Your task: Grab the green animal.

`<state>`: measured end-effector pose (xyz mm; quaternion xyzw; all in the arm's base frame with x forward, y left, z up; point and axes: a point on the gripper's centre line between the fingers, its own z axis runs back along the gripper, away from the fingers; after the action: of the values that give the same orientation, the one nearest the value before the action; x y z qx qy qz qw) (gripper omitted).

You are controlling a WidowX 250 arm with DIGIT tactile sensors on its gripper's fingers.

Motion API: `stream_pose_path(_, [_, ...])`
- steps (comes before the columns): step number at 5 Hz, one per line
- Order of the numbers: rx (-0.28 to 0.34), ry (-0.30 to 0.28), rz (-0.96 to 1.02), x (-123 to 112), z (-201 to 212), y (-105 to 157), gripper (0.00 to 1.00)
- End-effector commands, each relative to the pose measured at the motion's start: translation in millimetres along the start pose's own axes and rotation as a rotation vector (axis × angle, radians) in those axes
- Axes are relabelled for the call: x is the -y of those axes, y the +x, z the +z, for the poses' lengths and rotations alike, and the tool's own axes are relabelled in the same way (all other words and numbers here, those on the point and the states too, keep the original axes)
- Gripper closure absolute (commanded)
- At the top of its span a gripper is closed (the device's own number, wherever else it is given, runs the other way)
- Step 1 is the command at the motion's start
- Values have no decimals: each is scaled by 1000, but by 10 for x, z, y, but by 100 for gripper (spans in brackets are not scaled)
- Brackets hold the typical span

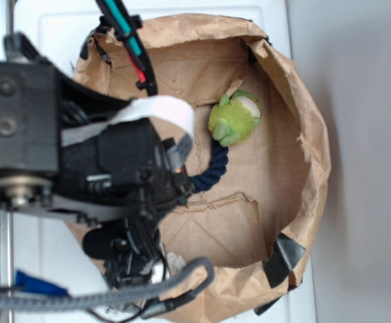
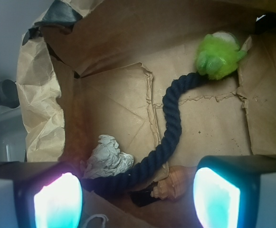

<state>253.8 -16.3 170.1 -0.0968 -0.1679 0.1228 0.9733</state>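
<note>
progress is at the beginning: the gripper (image 2: 135, 197) is spread wide and holds nothing, low in the wrist frame. the green animal (image 2: 218, 56) lies in the upper right, on the floor of the paper bag (image 2: 38, 109) (touching one end of the blue rope (image 2: 173, 128)). reaching and closing are left.

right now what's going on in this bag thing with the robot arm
A robot arm hangs over a brown paper bag with its sides rolled down. Its gripper is open and empty, with both fingers at the bottom of the wrist view. The green animal lies at the far side of the bag, untouched, against one end of a navy rope. Closer to the gripper sit a whitish crumpled object and an orange-brown seashell. Nothing has been grabbed.
</note>
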Motion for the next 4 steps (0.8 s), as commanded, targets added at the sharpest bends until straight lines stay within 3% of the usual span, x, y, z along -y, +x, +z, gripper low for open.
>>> stream_pose_path(1, [69, -9, 0, 7, 220, 164, 0])
stream_pose_path(2, [66, -31, 82, -20, 81, 292, 0])
stream_pose_path(3, [190, -13, 228, -79, -8, 253, 0])
stream_pose_path(4, [287, 47, 400, -114, -172, 215, 0])
